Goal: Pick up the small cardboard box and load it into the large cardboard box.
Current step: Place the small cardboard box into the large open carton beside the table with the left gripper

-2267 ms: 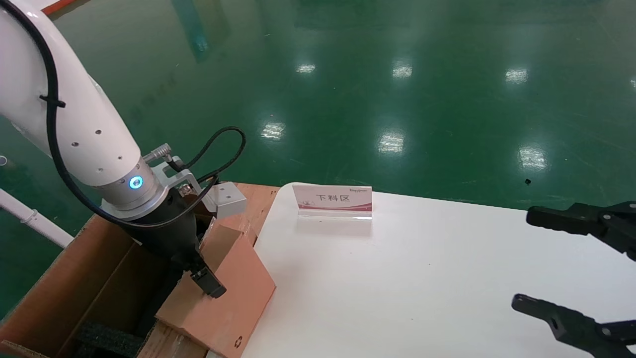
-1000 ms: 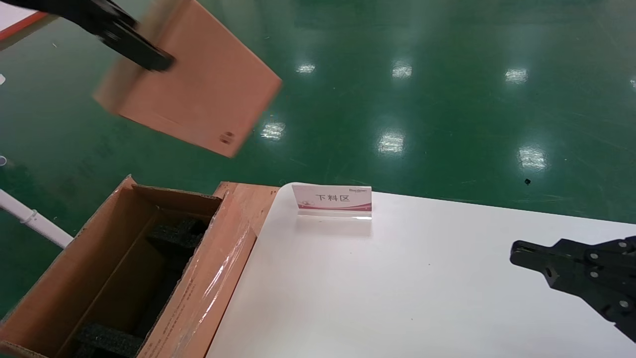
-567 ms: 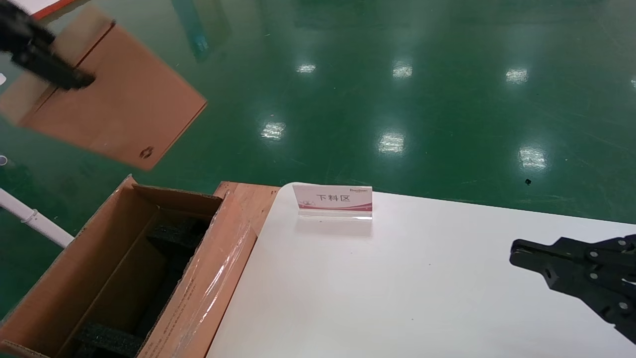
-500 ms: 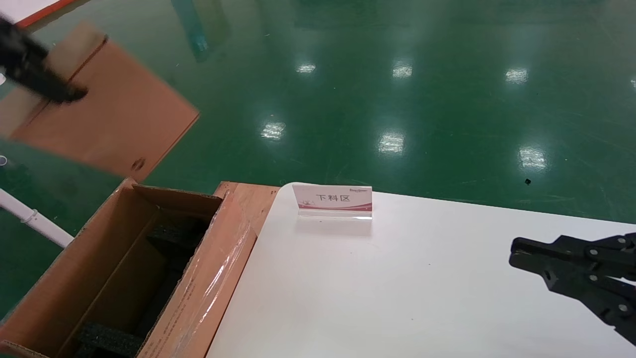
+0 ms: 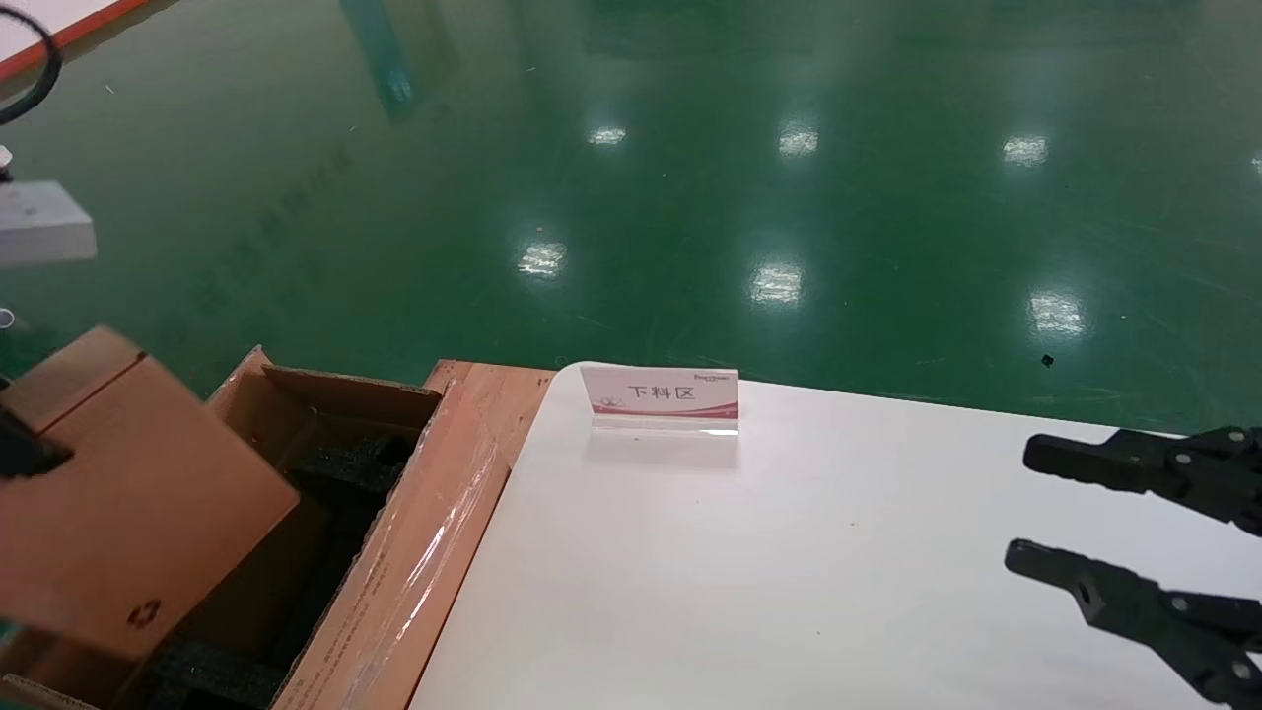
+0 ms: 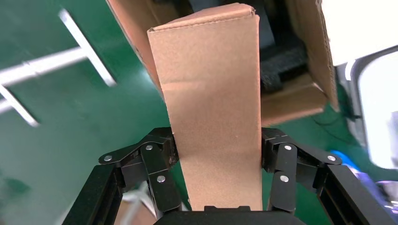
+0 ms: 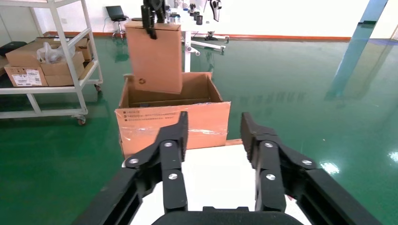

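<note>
The small cardboard box (image 5: 138, 503) hangs tilted over the near left end of the large cardboard box (image 5: 414, 552), recycling mark at its lower corner. My left gripper (image 6: 217, 150) is shut on its flat faces; only a dark bit of the gripper (image 5: 25, 456) shows at the head view's left edge. The left wrist view shows the small box's narrow side (image 6: 211, 93) above the open large box (image 6: 300, 98) and its black foam (image 6: 281, 65). The right wrist view shows the small box (image 7: 157, 61) hanging over the large box (image 7: 173, 122). My right gripper (image 5: 1025, 513) is open and empty over the table's right side.
A white table (image 5: 789, 592) stands right of the large box, with a small sign card (image 5: 661, 394) at its far edge. Green floor lies beyond. The right wrist view shows a white shelf trolley (image 7: 47, 61) holding cartons behind the large box.
My left gripper lifted the small box off the large box's taped flap, swung it high and leftward, then lowered it over the carton's left end. My right gripper's fingers now show apart.
</note>
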Motion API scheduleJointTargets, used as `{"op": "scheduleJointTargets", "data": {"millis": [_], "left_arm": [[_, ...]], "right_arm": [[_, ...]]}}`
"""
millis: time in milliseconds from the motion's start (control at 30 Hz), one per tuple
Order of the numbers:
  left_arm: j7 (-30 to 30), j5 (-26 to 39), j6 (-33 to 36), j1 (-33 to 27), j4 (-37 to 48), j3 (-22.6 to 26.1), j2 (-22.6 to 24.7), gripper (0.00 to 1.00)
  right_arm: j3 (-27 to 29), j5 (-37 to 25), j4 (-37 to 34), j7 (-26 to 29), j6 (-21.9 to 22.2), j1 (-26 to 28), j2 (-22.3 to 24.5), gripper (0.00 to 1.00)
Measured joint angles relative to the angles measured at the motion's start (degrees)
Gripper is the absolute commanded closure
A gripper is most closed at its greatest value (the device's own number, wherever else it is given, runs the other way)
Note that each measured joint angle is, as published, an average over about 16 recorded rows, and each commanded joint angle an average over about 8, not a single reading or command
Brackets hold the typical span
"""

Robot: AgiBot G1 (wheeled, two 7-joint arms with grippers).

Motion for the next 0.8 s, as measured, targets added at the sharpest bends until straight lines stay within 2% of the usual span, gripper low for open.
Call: {"op": "scheduleJointTargets", "data": {"millis": [133, 267, 800], "left_arm": [[-0.7, -3.4, -1.3, 1.2, 1.9, 4.4, 0.8, 1.0], [-1.4, -5.3, -2.7, 2.6, 3.8, 6.6, 1.1, 1.0], [-7.2, -6.3, -9.0, 9.9, 5.5, 8.3, -0.9, 1.0]], "right_arm": [[0.0, 0.0, 0.0, 0.0, 0.0, 0.0, 0.0, 0.0], [0.0, 0.0, 0.0, 0.0, 0.0, 0.0, 0.0, 0.0], [-0.1, 0.1, 0.0, 0.0, 0.0, 0.0, 0.0, 0.0]]}}
